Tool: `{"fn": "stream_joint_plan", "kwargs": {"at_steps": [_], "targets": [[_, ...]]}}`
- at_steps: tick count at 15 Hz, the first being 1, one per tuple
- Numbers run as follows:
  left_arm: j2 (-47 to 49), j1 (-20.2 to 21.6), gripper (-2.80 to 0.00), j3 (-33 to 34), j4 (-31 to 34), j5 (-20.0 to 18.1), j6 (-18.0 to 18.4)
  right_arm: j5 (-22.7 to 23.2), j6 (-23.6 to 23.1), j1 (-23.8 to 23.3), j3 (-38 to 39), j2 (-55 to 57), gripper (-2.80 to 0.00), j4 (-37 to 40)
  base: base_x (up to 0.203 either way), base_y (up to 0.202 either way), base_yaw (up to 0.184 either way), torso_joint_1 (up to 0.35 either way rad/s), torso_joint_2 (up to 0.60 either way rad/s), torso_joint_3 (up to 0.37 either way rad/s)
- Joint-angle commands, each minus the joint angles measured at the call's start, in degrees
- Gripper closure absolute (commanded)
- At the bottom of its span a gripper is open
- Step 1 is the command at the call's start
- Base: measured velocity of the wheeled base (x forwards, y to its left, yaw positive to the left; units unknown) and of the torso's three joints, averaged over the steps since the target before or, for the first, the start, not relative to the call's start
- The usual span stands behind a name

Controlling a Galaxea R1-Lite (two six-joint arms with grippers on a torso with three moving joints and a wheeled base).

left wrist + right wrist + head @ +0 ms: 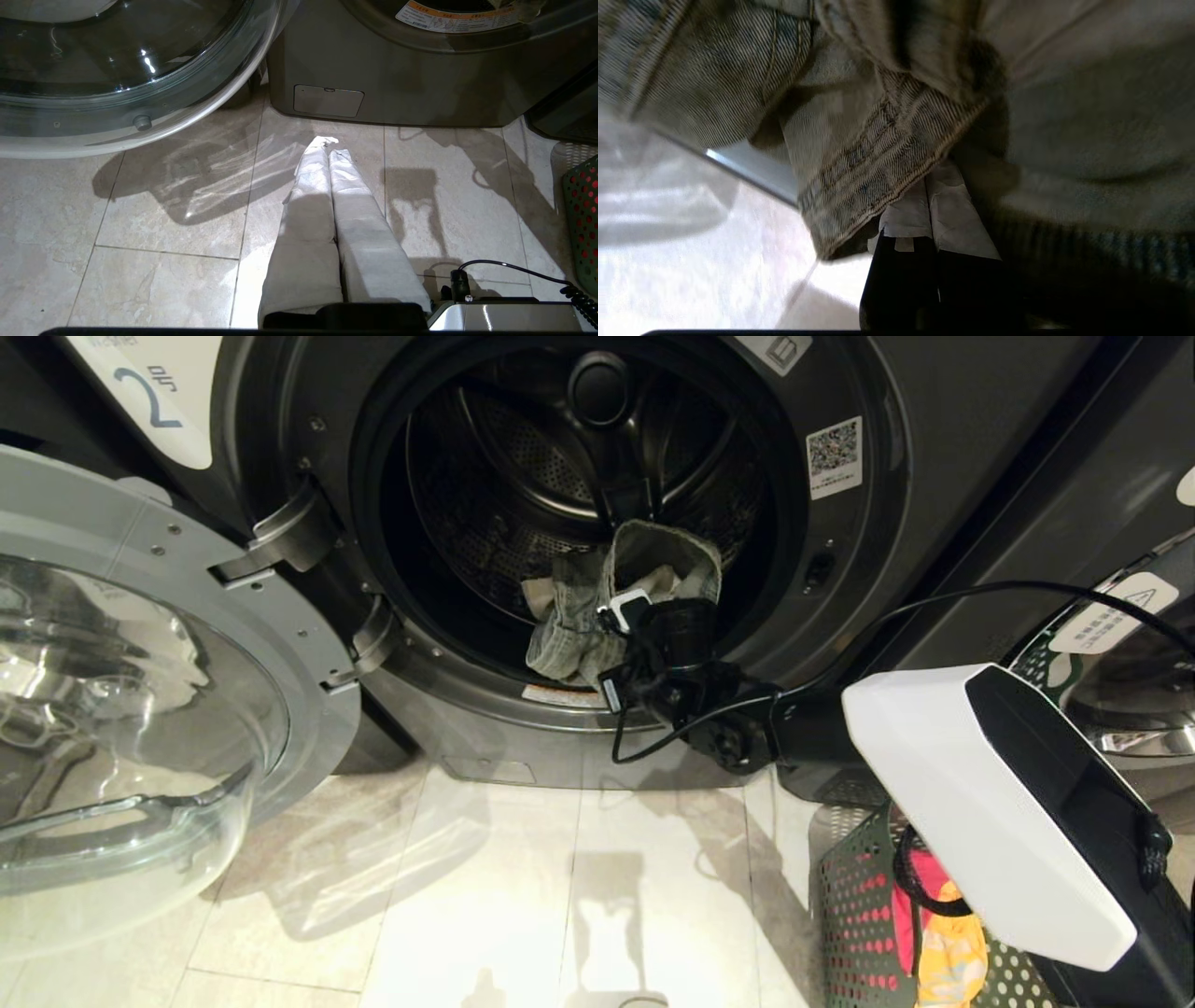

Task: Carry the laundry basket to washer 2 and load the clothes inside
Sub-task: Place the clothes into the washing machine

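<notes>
Washer 2 (840, 569) is a dark grey front-loader with a blue 2 on its white label (149, 397), and its glass door (140, 709) is swung open to the left. My right gripper (931, 173) is at the drum mouth, shut on faded denim (569, 625). The denim arches over the gripper and hangs across the drum's lower rim, hiding the fingertips. The dark green laundry basket (859, 915) stands on the floor at the lower right, holding a red garment (910, 905) and an orange-yellow one (952, 952). My left gripper (327, 142) hangs shut and holding nothing above the floor tiles.
My right arm's white housing (990, 803) covers part of the basket, and its black cable (1027, 586) loops across the washer front. Another machine (1120, 691) stands just to the right. The open door takes up the left side over the pale tile floor (523, 896).
</notes>
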Motion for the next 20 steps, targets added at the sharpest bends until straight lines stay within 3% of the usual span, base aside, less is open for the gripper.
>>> {"fn": "stream_joint_plan", "kwargs": {"at_steps": [1,4,7,10,12,16,20], "targets": [[-0.1,0.0,0.00,0.6,0.0,0.0,0.0,1.0,1.8,0.0,-0.1,1.3,0.00,-9.9,0.000,0.000,0.000,0.000,0.00,0.000],[-0.1,0.0,0.00,0.6,0.0,0.0,0.0,1.3,3.2,-0.1,-0.1,1.1,0.00,-24.2,0.000,0.000,0.000,0.000,0.00,0.000],[0.0,0.0,0.00,0.6,0.0,0.0,0.0,-2.4,2.4,-0.6,0.2,0.0,0.00,-28.0,0.000,0.000,0.000,0.000,0.00,0.000],[0.0,0.0,0.00,0.6,0.0,0.0,0.0,-5.0,2.4,-0.3,5.5,-6.8,0.00,-24.4,0.000,0.000,0.000,0.000,0.00,0.000],[0.0,0.0,0.00,0.6,0.0,0.0,0.0,-3.4,2.2,-0.2,13.0,-12.9,0.00,-20.8,0.000,0.000,0.000,0.000,0.00,0.000],[0.0,0.0,0.00,0.6,0.0,0.0,0.0,2.2,2.6,-0.3,24.1,-20.2,0.00,-5.9,0.000,0.000,0.000,0.000,0.00,0.000],[0.0,0.0,0.00,0.6,0.0,0.0,0.0,3.3,2.5,-0.4,25.6,-17.0,0.00,-0.5,0.000,0.000,0.000,0.000,0.00,0.000]]}}
